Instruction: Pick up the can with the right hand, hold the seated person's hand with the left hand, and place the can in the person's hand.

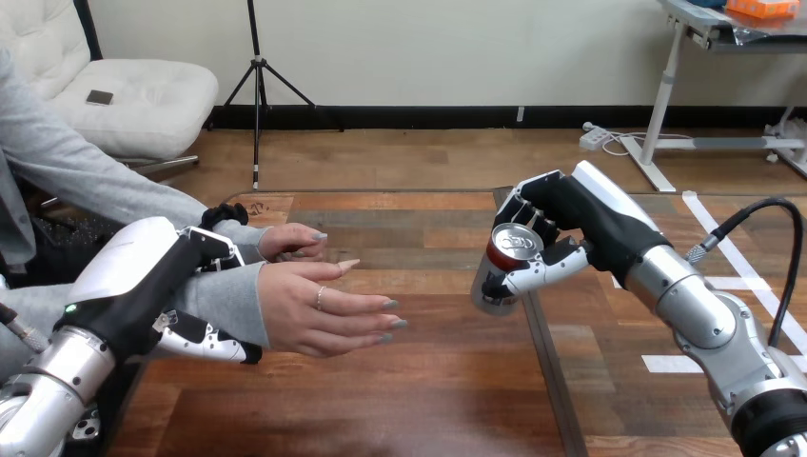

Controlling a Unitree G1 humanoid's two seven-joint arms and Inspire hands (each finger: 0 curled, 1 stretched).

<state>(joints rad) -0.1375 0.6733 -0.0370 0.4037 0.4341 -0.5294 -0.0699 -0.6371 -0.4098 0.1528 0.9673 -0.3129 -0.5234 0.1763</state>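
I have the right hand (582,225) curled round the tilted can (504,259). The left hand (160,278) clasps the person's wrist (234,301).

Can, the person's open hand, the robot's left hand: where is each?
can (517,241), head view, on its top lid.
person's open hand (314,309), head view, on the hand's middle.
left hand (157,281), head view, on its black back.

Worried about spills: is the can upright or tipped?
Tipped: the can leans in the right hand, fingers curled round it, silver top facing the camera.
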